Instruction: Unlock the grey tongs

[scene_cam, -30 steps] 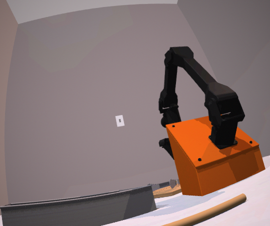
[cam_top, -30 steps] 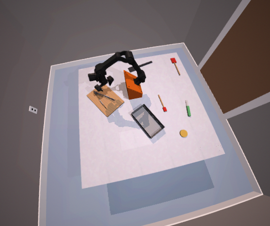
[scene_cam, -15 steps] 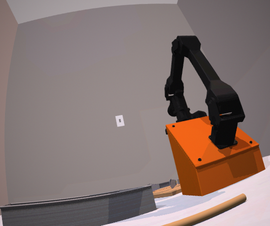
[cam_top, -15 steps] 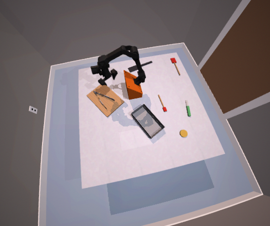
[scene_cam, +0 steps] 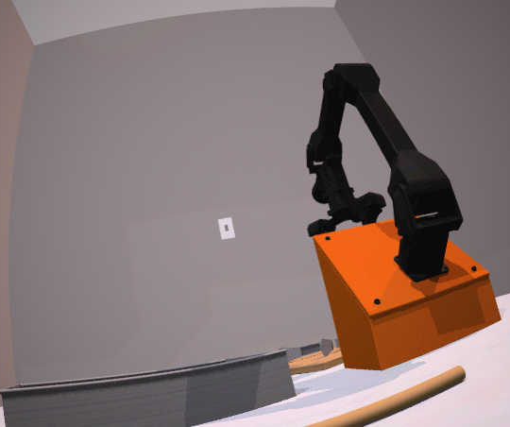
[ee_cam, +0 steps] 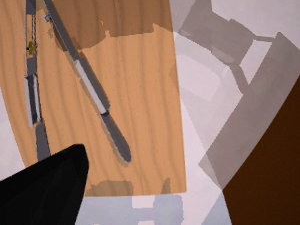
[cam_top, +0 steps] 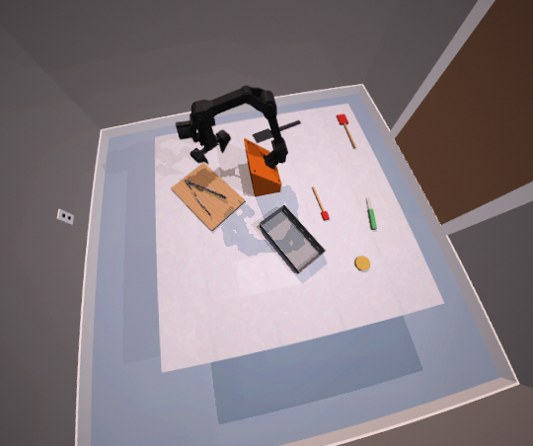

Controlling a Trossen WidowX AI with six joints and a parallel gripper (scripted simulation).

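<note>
The grey tongs [cam_top: 206,189] [scene_cam: 326,347] [ee_cam: 116,137] lie on the wooden board [cam_top: 214,220] [scene_cam: 313,367] [ee_cam: 155,109], their two arms spread apart in a V, joined at the board's upper left side in the top view. My gripper [cam_top: 211,149] [scene_cam: 345,224] is wide open and empty, raised above the table beyond the board's far corner, apart from the tongs. In the wrist view one black finger covers part of one tong arm, and the joined end is out of frame. The roasting tin [cam_top: 278,249] [scene_cam: 93,401] stands apart from the board, with no tongs across it.
The orange base block [cam_top: 260,165] [scene_cam: 358,269] [ee_cam: 272,174] stands beside the board. A dark flat tool [cam_top: 264,135] lies behind it. Two red-headed tools [cam_top: 342,119] [cam_top: 325,215], a green-handled tool [cam_top: 372,219] and a yellow disc [cam_top: 362,263] lie to the right.
</note>
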